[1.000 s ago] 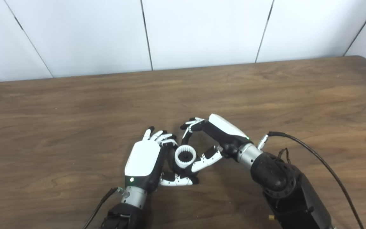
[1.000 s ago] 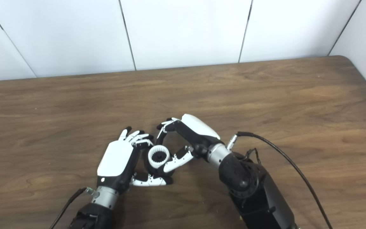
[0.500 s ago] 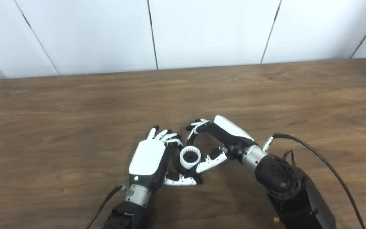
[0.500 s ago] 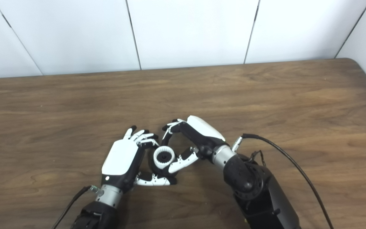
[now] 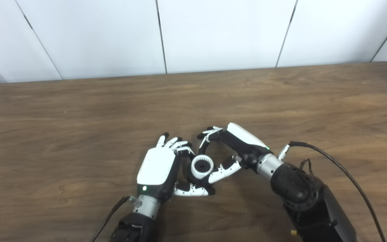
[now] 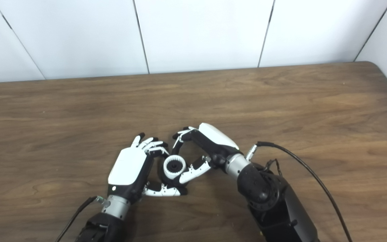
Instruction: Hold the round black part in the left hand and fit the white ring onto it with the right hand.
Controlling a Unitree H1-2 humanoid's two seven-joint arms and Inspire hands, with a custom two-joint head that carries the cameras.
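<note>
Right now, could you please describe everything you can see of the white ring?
The white ring is a short, matte, plastic-looking band with fine teeth inside. It faces up, set around the round black part, low over the table. The left hand and right hand close around it.

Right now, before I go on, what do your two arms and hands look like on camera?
Left hand and right hand: white back shells with a green light, black-and-white segmented fingers, silver wrist collars. Forearms are black; a black cable loops from the right wrist, and a thinner one trails from the left.
</note>
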